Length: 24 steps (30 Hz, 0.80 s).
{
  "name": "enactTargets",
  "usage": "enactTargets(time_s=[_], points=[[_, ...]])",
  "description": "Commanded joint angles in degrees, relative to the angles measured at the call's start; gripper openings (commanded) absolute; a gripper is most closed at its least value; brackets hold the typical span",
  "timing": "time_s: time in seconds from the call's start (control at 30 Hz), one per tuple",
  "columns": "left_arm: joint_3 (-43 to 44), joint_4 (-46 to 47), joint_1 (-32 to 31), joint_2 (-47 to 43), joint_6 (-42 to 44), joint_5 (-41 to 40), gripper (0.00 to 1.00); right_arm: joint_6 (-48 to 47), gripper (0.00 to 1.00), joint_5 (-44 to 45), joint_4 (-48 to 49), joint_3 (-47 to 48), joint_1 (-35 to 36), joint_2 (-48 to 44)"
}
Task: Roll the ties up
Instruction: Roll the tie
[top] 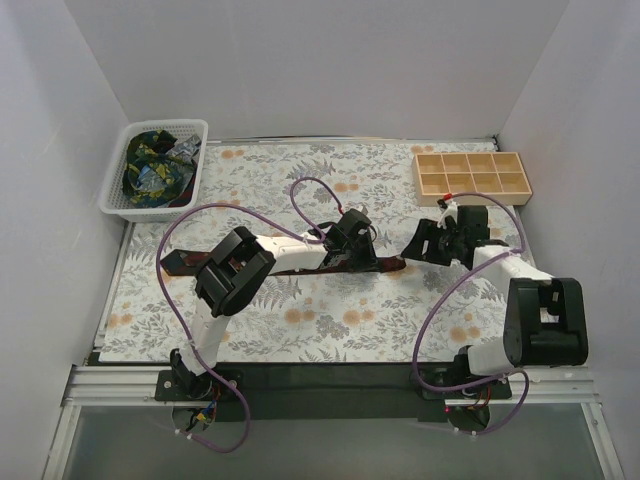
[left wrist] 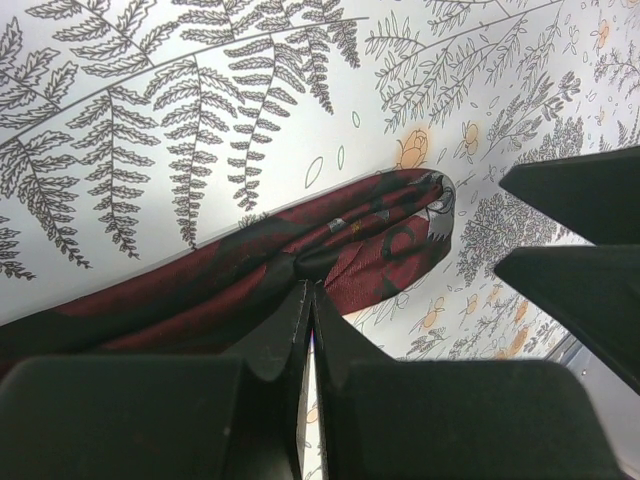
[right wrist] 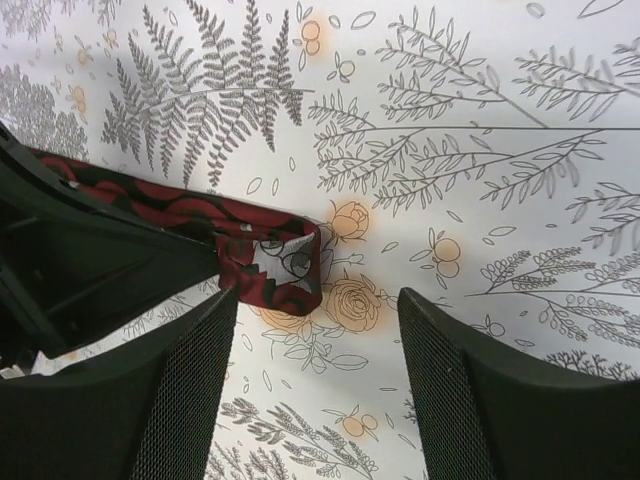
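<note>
A maroon tie [top: 180, 262] with dark blotches lies stretched across the middle of the floral table cloth. My left gripper [top: 352, 246] is shut on the maroon tie near its right end; in the left wrist view the fingertips [left wrist: 310, 288] pinch a gathered bit of the fabric [left wrist: 370, 240]. The tie's right end is folded over on itself [right wrist: 275, 262]. My right gripper [top: 432, 243] is open and empty at that fold, and its fingers [right wrist: 190, 380] stand either side of it. More ties, dark with blue, green and yellow prints, lie heaped in a basket [top: 152, 172].
The white mesh basket [top: 190, 128] stands at the back left corner. A wooden tray with several compartments [top: 472, 176] stands at the back right. White walls close in the table on three sides. The two grippers are close together.
</note>
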Motion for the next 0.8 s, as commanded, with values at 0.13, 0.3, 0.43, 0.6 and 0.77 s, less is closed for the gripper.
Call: enactTargets(time_s=[0.13, 0.3, 0.43, 0.6, 0.77], points=[[0.73, -2.51, -0.17, 0.47, 1.21, -2.09, 0.04, -6.15, 0.6, -12.58, -1.64, 3.27, -1.03, 7.59], [0.64, -2.51, -0.08, 0.39, 1.29, -2.09, 0.04, -6.77, 0.58, -16.62, 0.55, 3.1, -1.03, 11.1], [0.64, -2.77, -0.17, 0.47, 1.47, -2.0, 0.04, -7.29, 0.57, -18.47, 1.43, 3.53, -1.03, 14.36], [0.55, -2.86, -0.17, 0.47, 1.56, -2.0, 0.03, -7.56, 0.54, -20.15, 1.96, 3.45, -0.94, 18.31], [0.55, -2.86, -0.17, 0.56, 1.56, -2.0, 0.03, -7.21, 0.48, -20.76, 3.02, 2.92, -0.85, 19.73]])
